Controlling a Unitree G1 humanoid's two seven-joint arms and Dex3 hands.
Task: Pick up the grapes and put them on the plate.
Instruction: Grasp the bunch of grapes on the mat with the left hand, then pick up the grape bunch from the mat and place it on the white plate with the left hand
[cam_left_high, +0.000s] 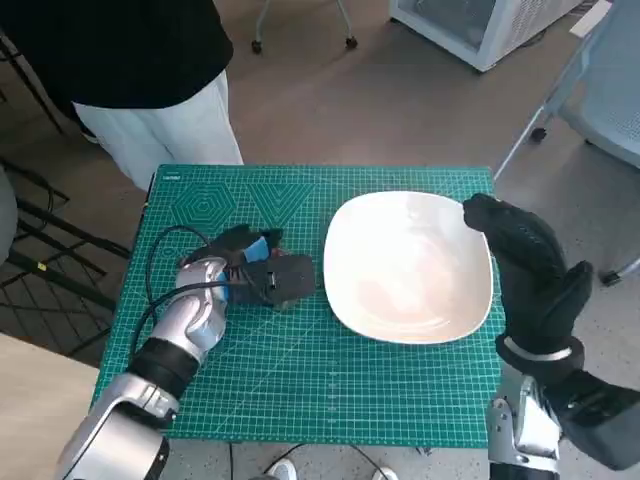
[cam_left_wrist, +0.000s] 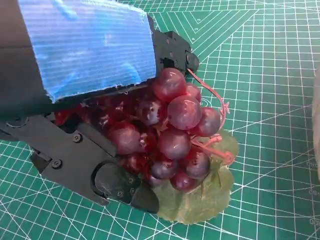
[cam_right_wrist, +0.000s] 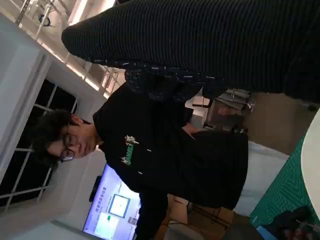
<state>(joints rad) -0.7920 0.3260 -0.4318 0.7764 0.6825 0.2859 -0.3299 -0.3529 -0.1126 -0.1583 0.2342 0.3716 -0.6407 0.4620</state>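
Observation:
A bunch of dark red grapes (cam_left_wrist: 175, 132) with a green leaf (cam_left_wrist: 207, 197) lies on the green cutting mat (cam_left_high: 300, 380). My left hand (cam_left_high: 260, 272) is open around the bunch, with black fingers (cam_left_wrist: 115, 182) on both sides of it. In the head view the hand hides the grapes. The leaf rests on the mat. The white plate (cam_left_high: 345, 290) sits just right of that hand, with nothing on it. My gloved right hand (cam_left_high: 525, 265) stands upright at the plate's right rim, holding nothing, its fingers arched over the rim.
A person (cam_left_high: 150, 70) in a black top and white trousers stands at the table's far left corner and also fills the right wrist view (cam_right_wrist: 165, 150). A chair (cam_left_high: 610, 90) stands at the right. A black cable (cam_left_high: 160, 260) loops by my left wrist.

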